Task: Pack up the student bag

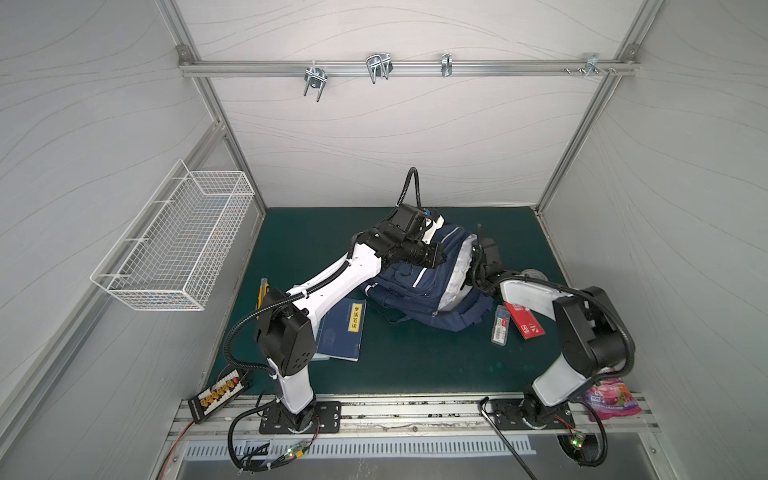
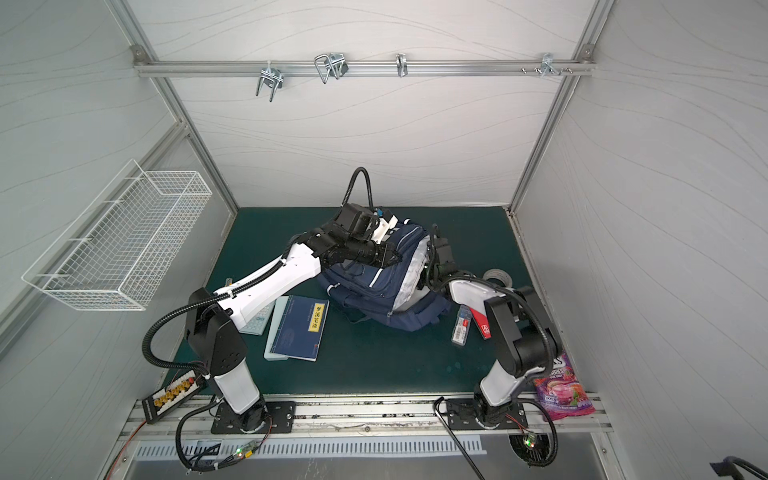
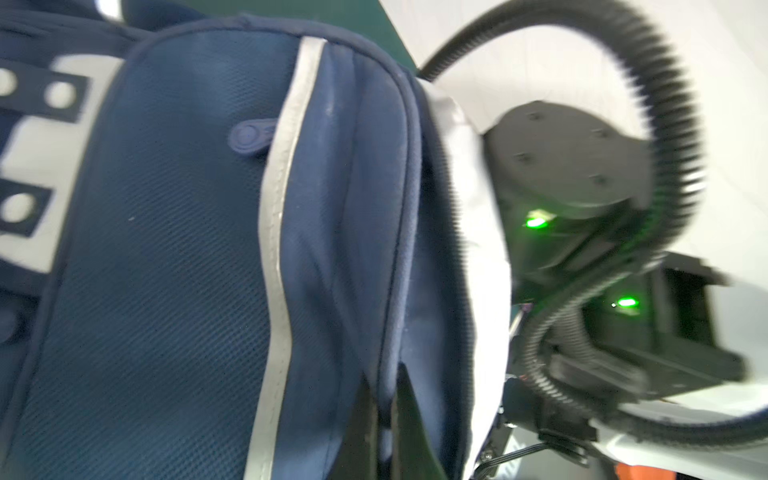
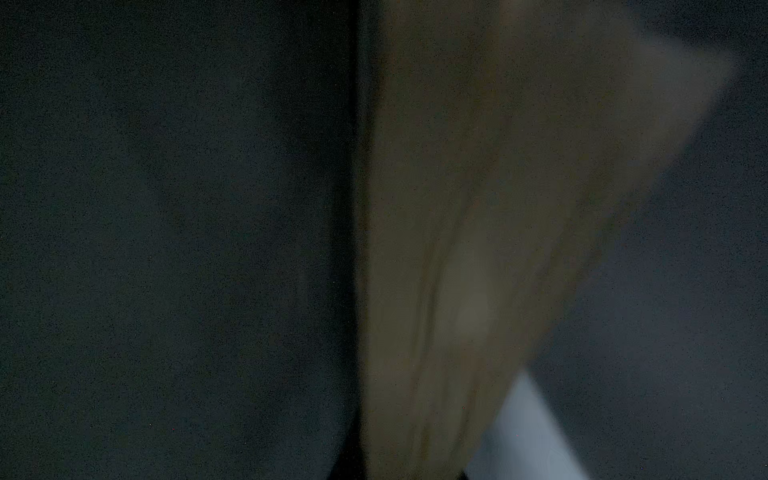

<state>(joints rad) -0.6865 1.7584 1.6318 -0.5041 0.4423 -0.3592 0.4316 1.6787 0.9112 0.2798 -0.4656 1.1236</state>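
The student bag (image 1: 419, 291) (image 2: 365, 286), navy with white stripes, lies on the green mat in both top views. Its main opening faces right and shows pale lining (image 1: 457, 274). My left gripper (image 3: 384, 419) (image 1: 441, 257) is shut on a fold of the bag's navy fabric beside the zipper edge and holds that edge up. My right arm (image 1: 486, 257) reaches into the opening from the right, so its gripper is hidden inside the bag. The right wrist view is dark and shows only a blurred tan surface (image 4: 478, 249), with no jaws to make out.
A blue notebook (image 1: 345, 328) and a calculator (image 2: 259, 320) lie left of the bag, partly under my left arm. A clear refill box (image 1: 500, 326), a red pack (image 1: 525, 324) and a tape roll (image 2: 498, 276) lie to the right. A snack pouch (image 1: 611, 399) sits front right, and a wire basket (image 1: 174, 249) hangs on the left wall.
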